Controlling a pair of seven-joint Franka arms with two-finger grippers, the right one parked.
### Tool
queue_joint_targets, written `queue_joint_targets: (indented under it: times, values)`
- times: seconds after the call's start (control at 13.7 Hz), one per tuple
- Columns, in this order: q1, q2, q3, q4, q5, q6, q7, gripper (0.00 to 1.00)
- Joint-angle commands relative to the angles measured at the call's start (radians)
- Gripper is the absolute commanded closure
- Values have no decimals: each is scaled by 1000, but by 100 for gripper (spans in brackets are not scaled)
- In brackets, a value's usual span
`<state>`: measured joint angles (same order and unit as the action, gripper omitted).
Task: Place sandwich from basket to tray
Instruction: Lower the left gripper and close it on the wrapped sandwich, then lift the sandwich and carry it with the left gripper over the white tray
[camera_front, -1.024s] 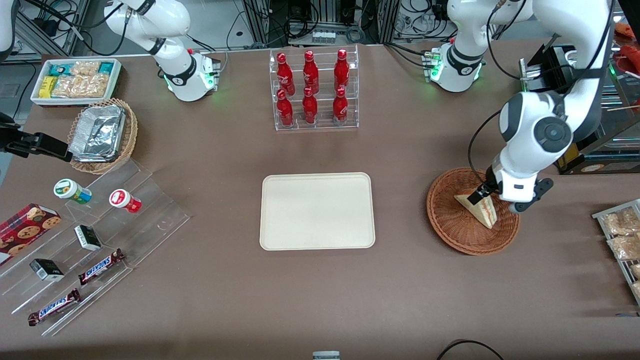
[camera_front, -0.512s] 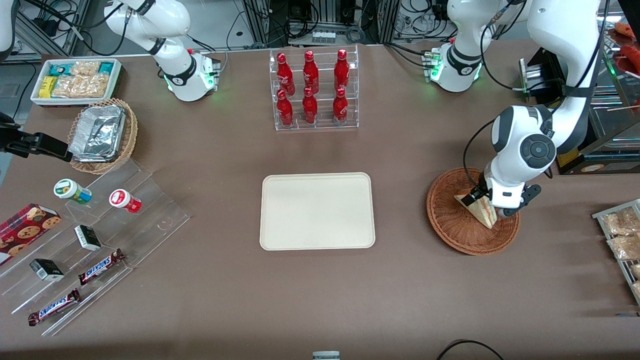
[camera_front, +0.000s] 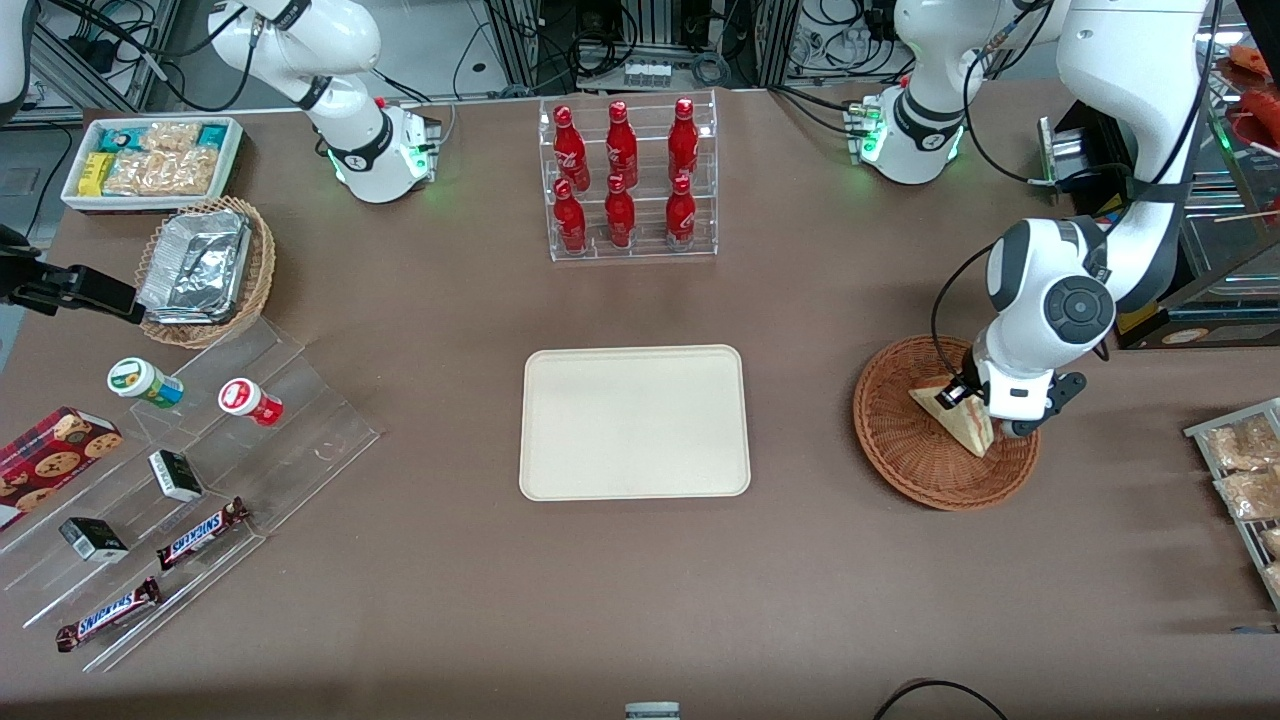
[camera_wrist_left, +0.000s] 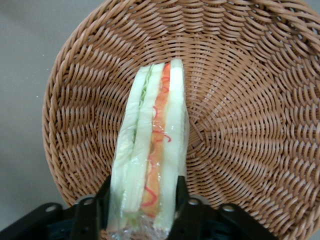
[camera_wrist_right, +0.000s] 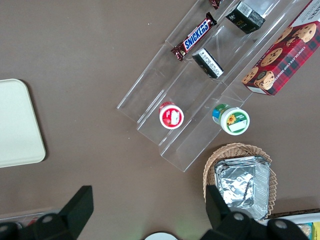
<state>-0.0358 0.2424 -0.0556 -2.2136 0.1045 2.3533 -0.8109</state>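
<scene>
The sandwich, a white-bread wedge with red and green filling, lies in the reddish-brown wicker basket toward the working arm's end of the table. My left gripper is down in the basket, its fingers pressed against both bread faces of the sandwich. In the left wrist view the gripper straddles the wedge's wide end, with the basket's weave all around. The cream tray lies empty at the table's middle, beside the basket.
A clear rack of red bottles stands farther from the camera than the tray. A clear stepped stand with snacks and a tan basket with foil trays lie toward the parked arm's end. Packets on a rack sit beside the basket.
My left arm has lowered over the basket, bringing the gripper down round the sandwich. The sandwich has stayed in place in the basket.
</scene>
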Motion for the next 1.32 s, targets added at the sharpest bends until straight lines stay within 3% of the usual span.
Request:
queue_joint_targets:
  times: [0.0, 0.37, 0.51, 0.8, 1.1, 1.24]
  values:
    - [5, -3, -3, -8, 24, 15, -8, 100]
    - [2, -70, -4, 26, 58, -107, 25, 100]
    - [-13, -62, -29, 147, 63, -253, 41, 100]
    - [-16, 1, -189, 375, 61, -439, 81, 100]
    - [-18, 66, -375, 463, 66, -454, 128, 100]
    - [-18, 132, -469, 529, 106, -457, 109, 100]
